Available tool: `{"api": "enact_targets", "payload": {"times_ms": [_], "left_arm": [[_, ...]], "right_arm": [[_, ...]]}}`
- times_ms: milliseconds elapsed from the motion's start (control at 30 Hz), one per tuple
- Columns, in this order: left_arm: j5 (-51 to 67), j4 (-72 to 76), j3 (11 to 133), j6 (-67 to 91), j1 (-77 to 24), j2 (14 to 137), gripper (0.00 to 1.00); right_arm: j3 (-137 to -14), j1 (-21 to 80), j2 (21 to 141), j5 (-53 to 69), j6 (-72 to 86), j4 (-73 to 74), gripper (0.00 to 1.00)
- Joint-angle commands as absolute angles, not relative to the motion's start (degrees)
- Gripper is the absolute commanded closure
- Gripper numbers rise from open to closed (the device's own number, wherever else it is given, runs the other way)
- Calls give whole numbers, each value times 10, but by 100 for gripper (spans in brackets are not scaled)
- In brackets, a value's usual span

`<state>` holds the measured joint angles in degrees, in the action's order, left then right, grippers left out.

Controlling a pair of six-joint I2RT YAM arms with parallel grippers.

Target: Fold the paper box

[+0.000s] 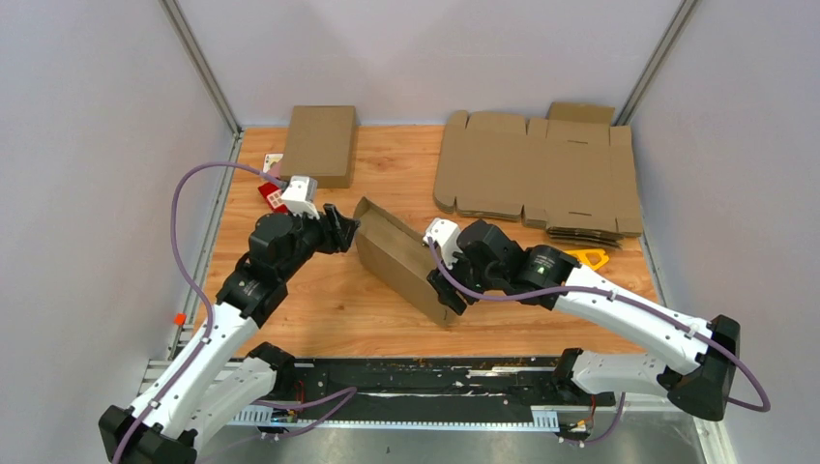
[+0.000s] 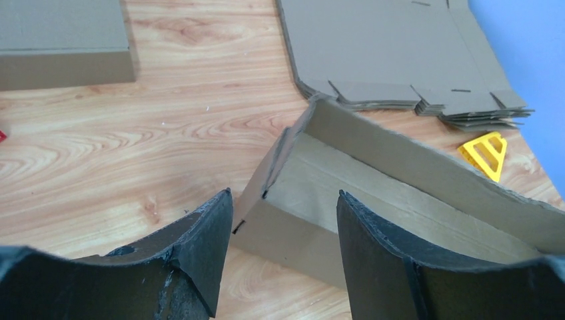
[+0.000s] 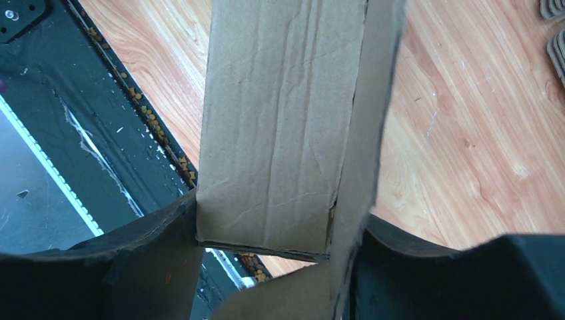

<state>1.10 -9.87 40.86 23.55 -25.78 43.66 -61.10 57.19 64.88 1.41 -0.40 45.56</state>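
Observation:
The paper box (image 1: 395,253) is a brown cardboard blank folded into a long open trough, slantwise above the middle of the table. My left gripper (image 1: 349,230) stands open at its far left end. In the left wrist view the box corner (image 2: 293,220) lies just beyond the fingertips (image 2: 220,207), and nothing sits between them. My right gripper (image 1: 447,288) is at the near right end. In the right wrist view the box end (image 3: 280,120) fills the gap, with a finger (image 3: 166,253) at each outer wall, and this gripper (image 3: 280,227) is opening.
A closed cardboard box (image 1: 320,144) sits at the back left beside a red and white item (image 1: 274,193). A stack of flat brown blanks (image 1: 538,172) lies at the back right, with a yellow triangle (image 1: 590,258) in front of it. A black rail (image 1: 416,377) runs along the near edge.

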Motion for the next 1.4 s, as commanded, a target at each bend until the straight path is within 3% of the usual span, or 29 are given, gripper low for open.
{"api": "enact_targets", "payload": {"times_ms": [0,100,333,533,900,1267,1367], "left_arm": [[1,-41,384,216,-256,440,35],[-21,-20,376,214,-256,443,40],[-14,17,371,217,-256,472,48],[2,31,374,221,-256,483,50],[17,49,366,212,-256,499,53],[30,57,362,207,-256,502,66],[32,66,352,205,-256,506,68]], "right_arm": [[-616,571,662,11,-33,402,36],[-616,571,665,13,-36,395,30],[-626,571,658,-41,-4,421,3],[-632,572,618,-92,99,452,1],[-588,571,530,-122,261,488,15],[-592,571,537,-89,293,460,61],[-592,571,548,-86,304,440,66]]}}
